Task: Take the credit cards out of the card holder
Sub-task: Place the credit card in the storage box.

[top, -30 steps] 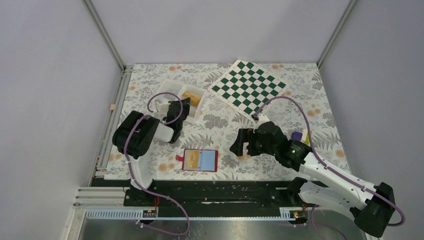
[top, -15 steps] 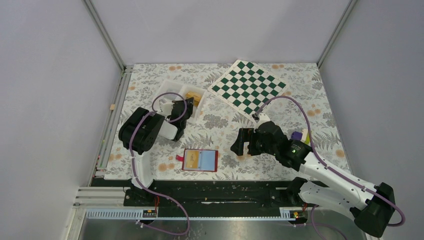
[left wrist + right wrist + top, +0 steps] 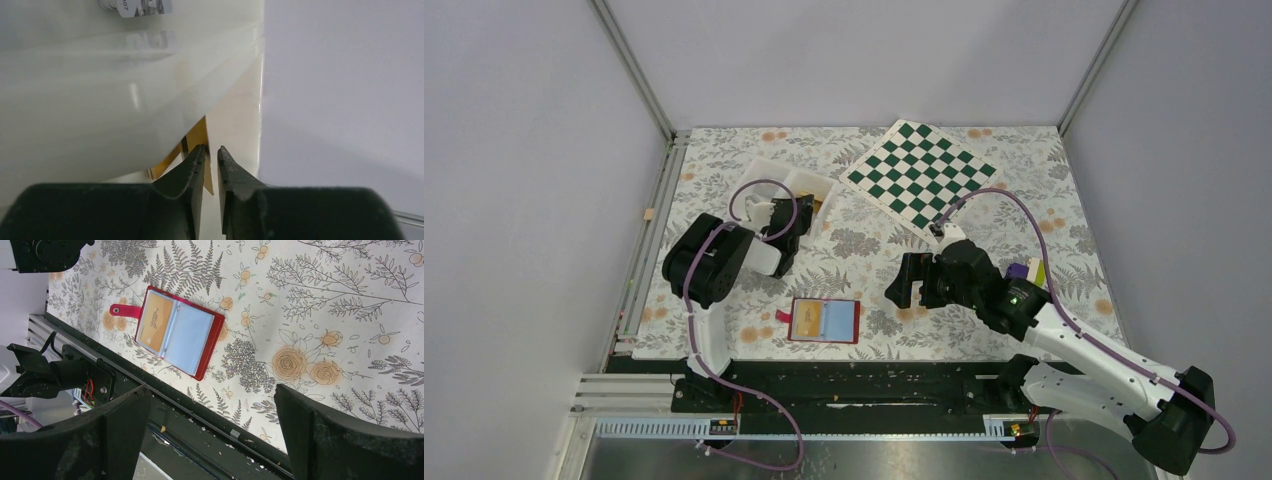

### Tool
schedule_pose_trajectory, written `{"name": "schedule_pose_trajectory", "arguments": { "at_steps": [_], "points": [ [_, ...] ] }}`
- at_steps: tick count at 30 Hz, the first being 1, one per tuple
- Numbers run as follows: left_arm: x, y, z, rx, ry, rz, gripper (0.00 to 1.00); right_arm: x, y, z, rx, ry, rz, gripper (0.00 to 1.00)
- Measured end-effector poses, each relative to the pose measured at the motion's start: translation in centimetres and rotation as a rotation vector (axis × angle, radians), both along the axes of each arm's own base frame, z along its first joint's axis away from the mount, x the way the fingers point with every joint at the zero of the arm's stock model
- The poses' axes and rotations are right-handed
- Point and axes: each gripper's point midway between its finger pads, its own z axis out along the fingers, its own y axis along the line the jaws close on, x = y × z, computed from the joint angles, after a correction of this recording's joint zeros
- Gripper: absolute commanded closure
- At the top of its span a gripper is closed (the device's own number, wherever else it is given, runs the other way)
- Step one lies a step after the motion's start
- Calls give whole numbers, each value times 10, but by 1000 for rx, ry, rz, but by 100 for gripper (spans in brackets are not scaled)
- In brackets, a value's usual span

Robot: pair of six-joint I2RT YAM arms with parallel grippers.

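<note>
Red folding card holder (image 3: 824, 320) with pale blue inner pockets lies open on the floral-print table (image 3: 874, 250) at 6 o'clock of the top view. It has not moved over the last second, and one orange-yellow rectangular first credit card (image 3: 807, 320) sits in its 9 o'clock pocket. The left gripper (image 3: 792, 212) has advanced toward 12 o'clock and now covers the 3 o'clock compartment of the white two-compartment plastic tray (image 3: 759, 170), hiding most of the card seen there a second ago. The right gripper (image 3: 902, 287) hovers at 3 o'clock of the card holder, position unchanged. One green-and-white checkered board (image 3: 919, 172) lies at 1 o'clock. In the left wrist view the fingertips (image 3: 197, 160), pressed together a second ago, stand parted by a narrow slit. A second credit card (image 3: 200, 135) leans on the tray wall just beyond them, its edge showing in the slit. Judged: a release into the tray is under way; whether the pads still touch the card cannot be told. In the right wrist view the jaws are spread wide with nothing between them. The card holder lies at 10 o'clock, its red snap tab (image 3: 121, 310) at its 9 o'clock edge, and its other pocket shows no card. Count: two arms, one card holder, one tray, one board and two credit cards in sight. Judged: at least one extraction remains.
</note>
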Motion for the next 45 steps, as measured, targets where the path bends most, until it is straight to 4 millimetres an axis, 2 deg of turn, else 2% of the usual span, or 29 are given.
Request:
{"name": "schedule_pose_trajectory", "arguments": {
  "at_steps": [5,11,21,34,39,43,45],
  "points": [
    [2,-2,1,14,2,-7,73,0,0,0,-1,1,0,1],
    [-2,1,-12,60,55,-12,67,-1,0,1,-3,4,0,1],
    [-8,5,-11,121,111,-25,61,1,1,7,7,-4,-1,1],
    [-10,-2,15,286,148,-100,54,0,3,8,19,6,1,1],
    [-19,2,21,360,177,-120,53,1,5,9,26,4,0,0],
    [-24,7,39,422,158,-135,52,2,6,5,18,14,-2,3],
    [-29,10,55,458,138,-151,52,3,8,1,13,29,-4,7]
  ]
}}
